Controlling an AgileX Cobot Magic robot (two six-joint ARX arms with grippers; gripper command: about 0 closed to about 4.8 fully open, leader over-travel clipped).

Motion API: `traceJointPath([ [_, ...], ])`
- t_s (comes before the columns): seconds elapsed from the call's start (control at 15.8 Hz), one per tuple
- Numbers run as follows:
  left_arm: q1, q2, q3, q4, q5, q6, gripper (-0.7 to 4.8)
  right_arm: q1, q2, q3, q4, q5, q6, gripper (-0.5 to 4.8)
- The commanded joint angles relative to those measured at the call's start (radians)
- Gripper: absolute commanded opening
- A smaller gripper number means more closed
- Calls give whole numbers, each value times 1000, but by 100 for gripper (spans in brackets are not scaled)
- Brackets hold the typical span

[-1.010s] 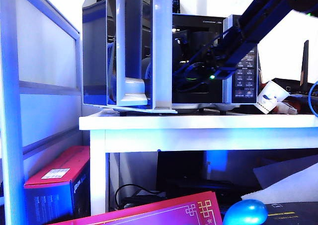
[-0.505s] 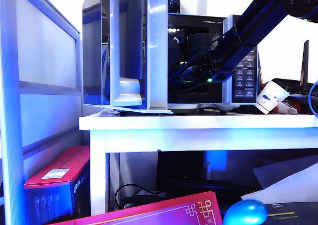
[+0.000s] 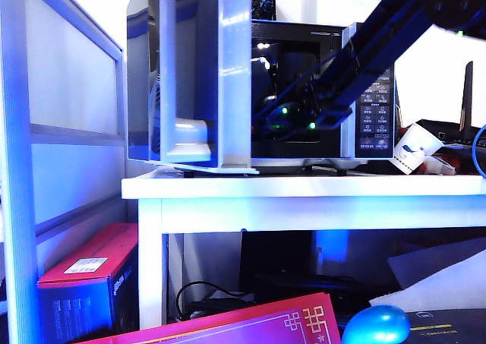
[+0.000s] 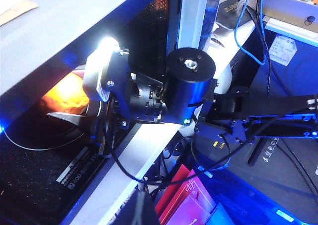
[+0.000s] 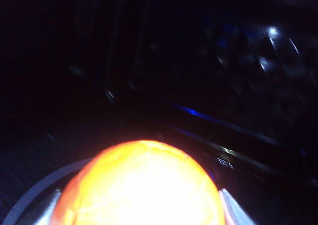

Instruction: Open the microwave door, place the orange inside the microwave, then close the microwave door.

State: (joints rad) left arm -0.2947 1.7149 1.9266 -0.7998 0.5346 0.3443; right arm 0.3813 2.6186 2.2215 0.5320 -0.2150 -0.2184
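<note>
The right gripper sits deep in the dark cavity with the orange between its pale fingertips, one on each side of the fruit, so the jaws stand wide around it and it looks gripped rather than let go. From the left wrist view you can see that same gripper reaching in, the orange glowing just above the glass turntable.

The fruit itself should handle easily: light, round, firm with a little give, the skin a bit slick, so it may roll once it is set down. Held across its widest part is the sensible hold, and that is how the fingers appear to sit.

Out in the exterior view, the right arm slants down into the microwave, whose door stands swung out to the left, white inner frame facing us. The microwave rests on the white table.

The left gripper is clamped shut and empty.
</note>
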Motion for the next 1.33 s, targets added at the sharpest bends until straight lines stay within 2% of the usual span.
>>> traceJointPath([
  [0.06,-3,29,-30,-209,-23,-3,17,2,-5,10,-21,8,5,479],
  [0.51,-3,29,-30,-211,-23,-4,17,6,-53,10,-118,4,5,479],
  [0.82,-3,29,-30,-220,-23,-4,17,6,-98,10,-288,8,-5,479],
  [1.33,-3,29,-30,-233,-23,-3,17,6,-142,10,-516,14,-98,479],
])
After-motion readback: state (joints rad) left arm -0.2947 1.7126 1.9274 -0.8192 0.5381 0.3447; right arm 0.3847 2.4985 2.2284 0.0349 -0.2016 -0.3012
